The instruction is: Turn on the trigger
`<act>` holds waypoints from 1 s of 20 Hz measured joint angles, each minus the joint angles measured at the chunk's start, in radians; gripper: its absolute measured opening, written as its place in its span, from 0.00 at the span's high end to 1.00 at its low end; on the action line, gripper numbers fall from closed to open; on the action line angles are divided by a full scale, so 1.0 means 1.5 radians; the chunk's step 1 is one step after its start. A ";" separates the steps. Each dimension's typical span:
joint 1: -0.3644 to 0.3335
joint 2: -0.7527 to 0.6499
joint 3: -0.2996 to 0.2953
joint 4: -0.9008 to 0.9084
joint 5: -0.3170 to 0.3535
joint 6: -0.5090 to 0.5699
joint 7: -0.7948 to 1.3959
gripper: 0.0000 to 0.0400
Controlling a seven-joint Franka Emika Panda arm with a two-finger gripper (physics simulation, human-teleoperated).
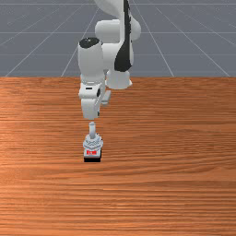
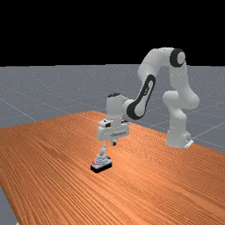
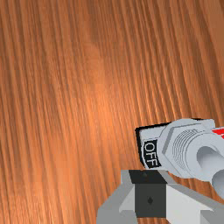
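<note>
Across the orange-brown table (image 1: 184,193) we go, and our arm (image 2: 156,63) reaches out with the gripper (image 2: 114,142) near the trigger switch (image 1: 93,144), a little above it and on the arm-base side. The switch sits on the wood, in the front view just left of the middle, below our hand. Up from its ringed collar (image 3: 184,148) comes the lever (image 1: 92,130), and in the far view it leans toward our base, away from the red marking (image 1: 91,152); with the OFF label (image 3: 150,154) on our side, we read that as off.

So here's the play: we line up behind the lever, come down until we're level with its upper part, then push smoothly toward the red side, following its arc right through. Too low and we jam on the collar; too high and we skim over the tip; off-centre and we slide past or shove the whole base.

And the jaws? How far apart they stand, we cannot tell; the lever isn't between them, and we see no contact with the switch.
</note>
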 joint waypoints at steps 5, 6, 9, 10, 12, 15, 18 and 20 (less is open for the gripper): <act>-0.019 0.006 0.005 0.011 0.000 -0.008 -0.060 1.00; -0.002 0.012 -0.012 0.017 -0.031 -0.003 -0.012 1.00; -0.020 0.036 0.008 0.060 0.000 -0.026 -0.061 1.00; -0.008 0.043 -0.003 0.068 -0.016 -0.024 -0.026 1.00; -0.007 0.052 -0.003 0.083 -0.017 -0.030 -0.023 1.00; -0.005 0.064 -0.002 0.111 -0.017 -0.045 -0.018 1.00; -0.014 0.067 0.005 0.127 -0.003 -0.057 -0.031 1.00; -0.015 0.062 0.006 0.117 -0.003 -0.054 -0.038 1.00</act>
